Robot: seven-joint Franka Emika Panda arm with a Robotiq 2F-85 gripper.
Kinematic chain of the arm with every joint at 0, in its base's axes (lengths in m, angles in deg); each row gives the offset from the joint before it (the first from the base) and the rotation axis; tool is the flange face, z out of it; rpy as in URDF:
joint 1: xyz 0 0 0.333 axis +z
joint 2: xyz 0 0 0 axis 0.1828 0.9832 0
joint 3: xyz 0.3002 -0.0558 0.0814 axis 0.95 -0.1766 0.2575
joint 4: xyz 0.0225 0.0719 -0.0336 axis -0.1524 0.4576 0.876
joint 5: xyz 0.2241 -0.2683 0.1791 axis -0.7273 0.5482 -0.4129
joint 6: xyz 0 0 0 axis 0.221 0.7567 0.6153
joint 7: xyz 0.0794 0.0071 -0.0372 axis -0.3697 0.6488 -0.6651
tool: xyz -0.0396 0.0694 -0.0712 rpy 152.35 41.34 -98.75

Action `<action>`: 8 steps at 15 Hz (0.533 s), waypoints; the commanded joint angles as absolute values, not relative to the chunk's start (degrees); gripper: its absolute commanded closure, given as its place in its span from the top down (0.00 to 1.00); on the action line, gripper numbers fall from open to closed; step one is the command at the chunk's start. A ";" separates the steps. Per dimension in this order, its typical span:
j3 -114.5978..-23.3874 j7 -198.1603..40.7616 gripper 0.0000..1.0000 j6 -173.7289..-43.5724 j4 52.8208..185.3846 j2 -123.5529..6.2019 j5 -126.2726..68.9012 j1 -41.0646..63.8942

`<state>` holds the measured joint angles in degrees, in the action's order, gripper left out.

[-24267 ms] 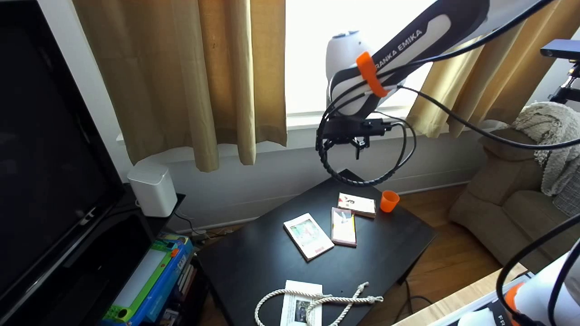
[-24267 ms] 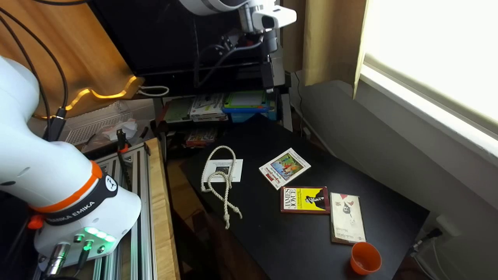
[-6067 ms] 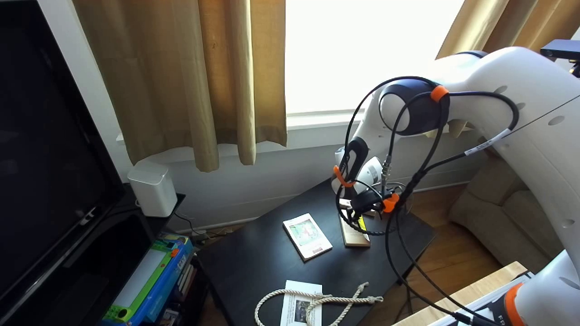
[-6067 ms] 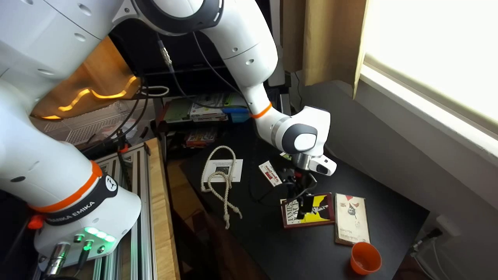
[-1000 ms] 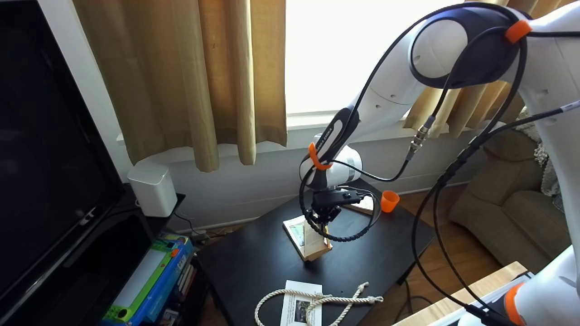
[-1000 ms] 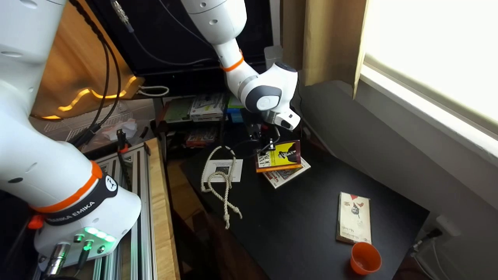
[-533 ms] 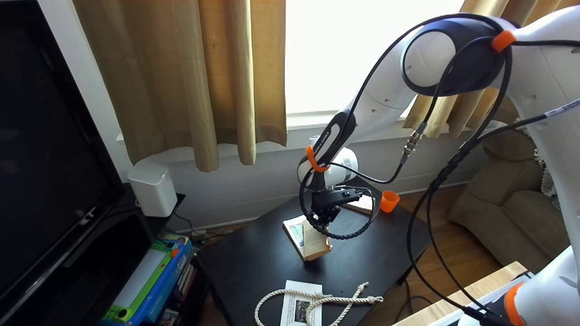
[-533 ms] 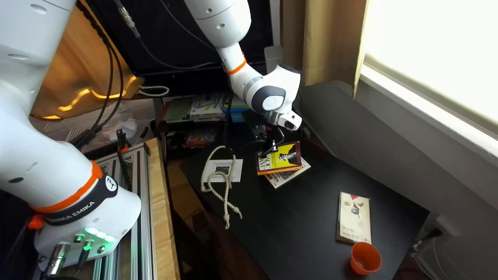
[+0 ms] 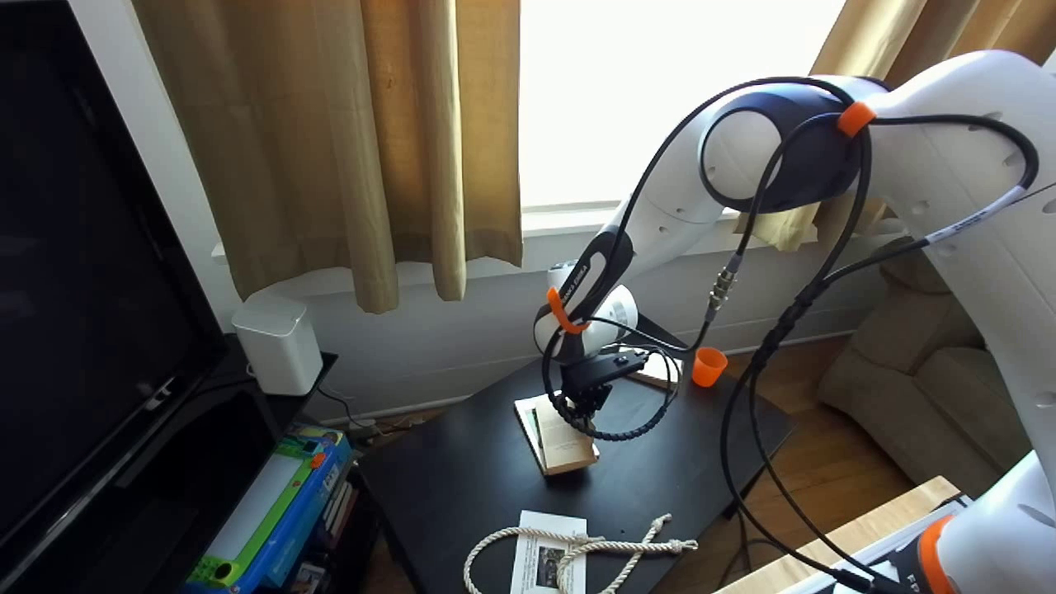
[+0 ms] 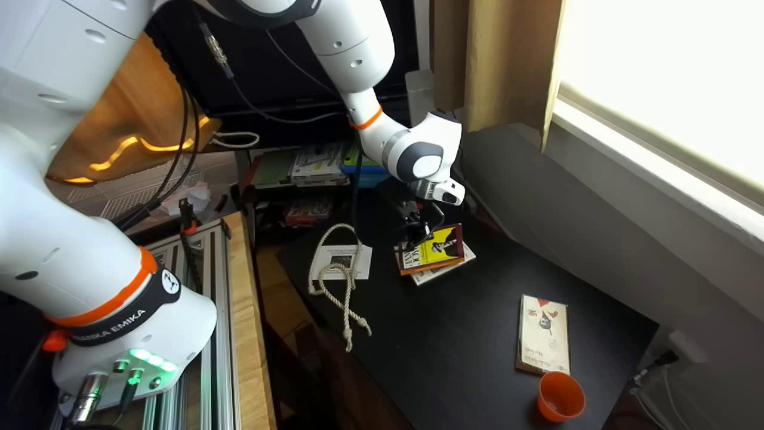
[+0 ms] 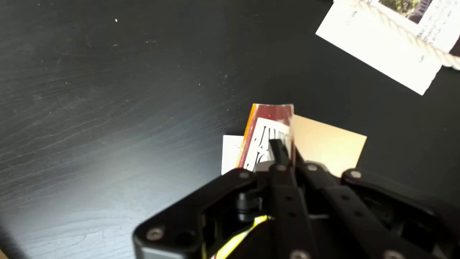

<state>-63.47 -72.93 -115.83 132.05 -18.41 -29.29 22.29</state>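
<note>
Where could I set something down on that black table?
Bare: a wide patch of black table between the yellow book, pale book and rope, and a narrower one between white book and paper. Crowded: where the end effector holds the yellow book over the white book, and between orange cup and pale book.

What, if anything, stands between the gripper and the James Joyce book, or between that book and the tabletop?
For the gripper, nothing visible: it is shut on the James Joyce book. Between that book and the tabletop lies the white-bordered book, partly visible.
</note>
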 commanded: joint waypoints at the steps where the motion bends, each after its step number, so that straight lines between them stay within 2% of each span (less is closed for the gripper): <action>1: -64.75 -74.38 0.00 -114.13 127.45 -14.54 -26.63 24.34; 8: -67.23 -73.96 0.00 -114.33 122.57 -10.69 -22.45 27.26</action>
<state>-65.90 -73.63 -115.71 125.57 -13.14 -24.29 25.83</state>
